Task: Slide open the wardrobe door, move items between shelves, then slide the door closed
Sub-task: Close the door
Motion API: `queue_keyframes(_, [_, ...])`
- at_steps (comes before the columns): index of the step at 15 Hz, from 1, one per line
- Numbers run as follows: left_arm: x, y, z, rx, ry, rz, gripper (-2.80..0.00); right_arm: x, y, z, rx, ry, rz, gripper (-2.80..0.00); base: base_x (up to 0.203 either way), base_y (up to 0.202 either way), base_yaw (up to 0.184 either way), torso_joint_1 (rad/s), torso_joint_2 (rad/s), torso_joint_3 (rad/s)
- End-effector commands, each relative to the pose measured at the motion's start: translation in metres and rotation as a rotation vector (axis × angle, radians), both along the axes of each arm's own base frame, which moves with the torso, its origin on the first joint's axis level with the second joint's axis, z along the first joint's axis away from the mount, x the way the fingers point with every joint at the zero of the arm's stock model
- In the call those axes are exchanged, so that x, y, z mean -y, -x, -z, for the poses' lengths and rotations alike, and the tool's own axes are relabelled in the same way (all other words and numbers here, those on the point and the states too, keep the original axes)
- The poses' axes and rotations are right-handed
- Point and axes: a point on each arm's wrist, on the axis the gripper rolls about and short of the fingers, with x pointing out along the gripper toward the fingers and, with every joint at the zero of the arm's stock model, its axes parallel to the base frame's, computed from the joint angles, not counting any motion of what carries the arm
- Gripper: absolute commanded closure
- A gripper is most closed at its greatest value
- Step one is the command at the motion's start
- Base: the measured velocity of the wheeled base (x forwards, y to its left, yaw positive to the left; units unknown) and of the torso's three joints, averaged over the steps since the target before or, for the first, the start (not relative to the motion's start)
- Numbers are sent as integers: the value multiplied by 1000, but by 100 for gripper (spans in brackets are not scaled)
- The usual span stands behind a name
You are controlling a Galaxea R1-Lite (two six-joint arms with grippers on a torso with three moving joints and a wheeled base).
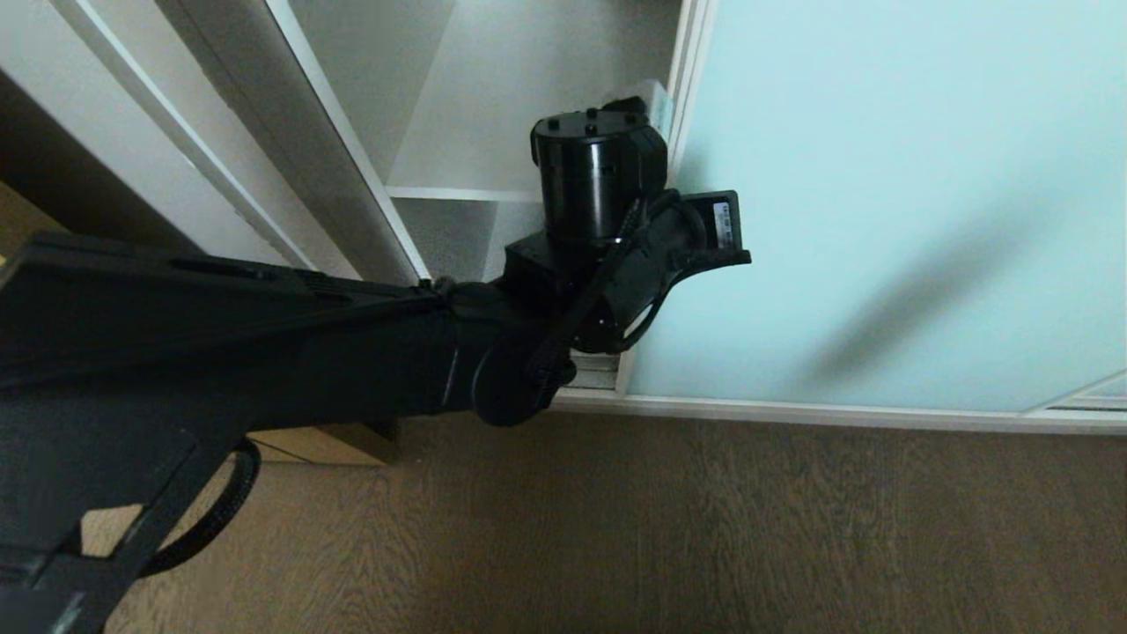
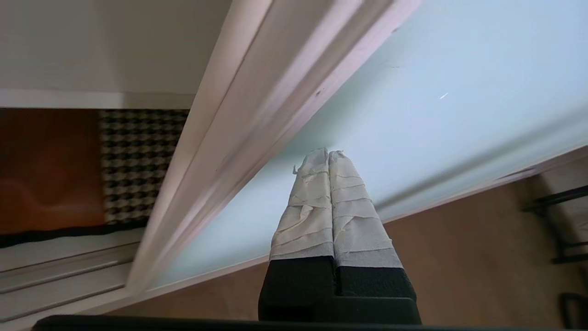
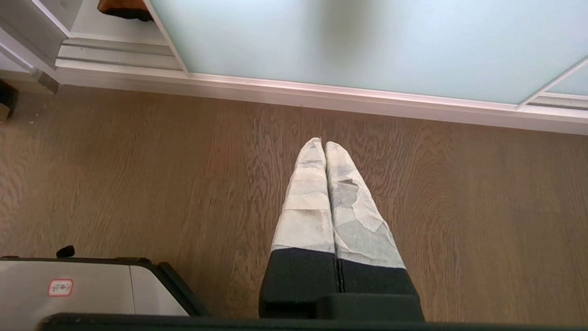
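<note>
Door [image 1: 880, 194]: frosted glass in slim frame, partly slid aside from the shelves [image 1: 493, 132], rigid, slick, likely best pushed at its frame edge, where the left end effector [image 2: 328, 158] rests pinched shut and empty; right end effector [image 3: 324, 147] likewise closed above floor.

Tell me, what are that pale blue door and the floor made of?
The sliding wardrobe door looks like frosted glass: matte, shadows showing softly, in a slim white frame, perhaps metal. The floor looks like wood or wood-look laminate, with visible brown grain.
</note>
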Motion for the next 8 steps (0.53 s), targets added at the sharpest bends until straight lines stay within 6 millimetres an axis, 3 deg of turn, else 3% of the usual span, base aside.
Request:
queue_keyframes(1, [-24,-1,-22,47,37,-64,0,0,0,0,-1,0,-1,0,0,0,0,0,0,0])
queue_keyframes(5, [-64,17,-47,75,39,-123,0,0,0,0,-1,0,-1,0,0,0,0,0,0,0])
queue_keyframes(8, [-91,43,-47,56,21,-138,0,0,0,0,-1,0,-1,0,0,0,0,0,0,0])
